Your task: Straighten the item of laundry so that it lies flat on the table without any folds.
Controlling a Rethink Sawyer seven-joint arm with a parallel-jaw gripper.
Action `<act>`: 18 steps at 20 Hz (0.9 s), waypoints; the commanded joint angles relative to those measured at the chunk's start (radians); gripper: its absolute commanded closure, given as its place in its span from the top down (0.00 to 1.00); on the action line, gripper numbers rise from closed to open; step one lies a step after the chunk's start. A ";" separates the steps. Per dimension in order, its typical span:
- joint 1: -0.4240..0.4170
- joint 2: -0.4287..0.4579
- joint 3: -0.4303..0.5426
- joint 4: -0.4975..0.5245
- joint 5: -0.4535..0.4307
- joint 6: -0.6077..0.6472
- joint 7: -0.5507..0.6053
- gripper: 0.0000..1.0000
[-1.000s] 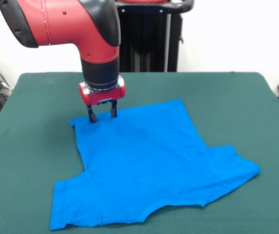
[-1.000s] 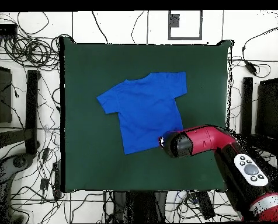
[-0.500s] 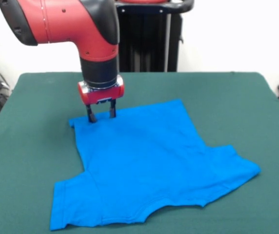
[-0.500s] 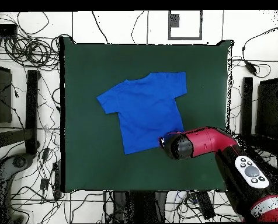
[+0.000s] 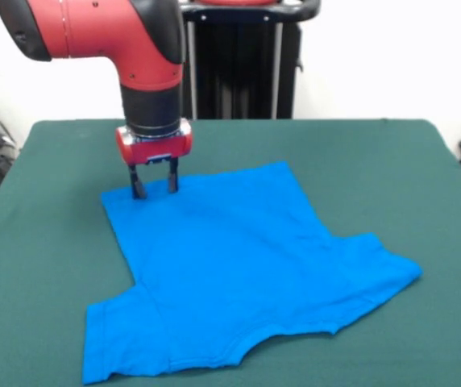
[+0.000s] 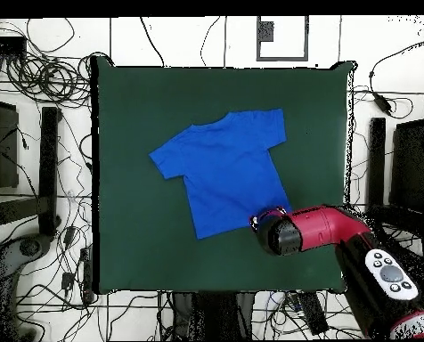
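Observation:
The bright blue T-shirt lies spread on the dark green table, with its bottom hem far and its neck near. Its cloth looks mostly flat, with slight ripples near the right sleeve. My gripper comes down from the red arm onto the shirt's far left hem corner. Its two dark fingertips rest on the cloth at that corner. In the overhead view the shirt lies mid-table, and the arm's wrist covers its corner nearest the robot's base, hiding the fingertips.
The black pedestal stands at the table's far edge. Cables and stands surround the table on the floor. Green cloth shows all round the shirt, widest on the overhead view's left side.
My gripper moved left in the front view and dragged the hem corner with it. The small fold at that corner is gone and most of the shirt shifted slightly left.

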 commanded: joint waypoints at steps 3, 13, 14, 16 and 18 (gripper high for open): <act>-0.005 0.000 -0.113 0.086 -0.111 -0.036 -0.005 1.00; 0.001 -0.005 -0.112 0.090 -0.086 -0.029 -0.008 1.00; 0.006 -0.006 -0.112 0.089 -0.081 -0.025 -0.008 1.00; 0.004 -0.022 -0.101 0.101 -0.062 -0.016 -0.016 1.00; 0.001 -0.048 -0.080 0.116 -0.029 0.009 -0.035 1.00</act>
